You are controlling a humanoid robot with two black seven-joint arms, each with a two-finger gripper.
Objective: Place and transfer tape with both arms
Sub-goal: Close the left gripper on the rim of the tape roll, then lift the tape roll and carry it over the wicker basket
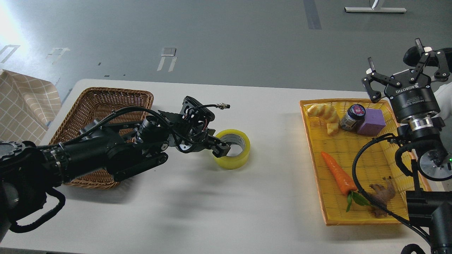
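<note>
Tape (232, 149): lies flat at mid-surface (197, 211), core upward. Left gripper (221, 147): at the roll's 9 o'clock, fingers straddling the near wall, seemingly clamped on it. Basket (102, 102): 9 o'clock of the tape. Yellow tray (339, 148): 3 o'clock. Right gripper (399, 76): raised at 2 o'clock, fingers apart, empty. Step: you appear mid-grasp. Next: lift.

Tape (237, 158): yellowish translucent roll, grey-white core, lying flat on bench (226, 204) mid-centre; left pincer (221, 148) fingers straddle its near-left wall.
</note>
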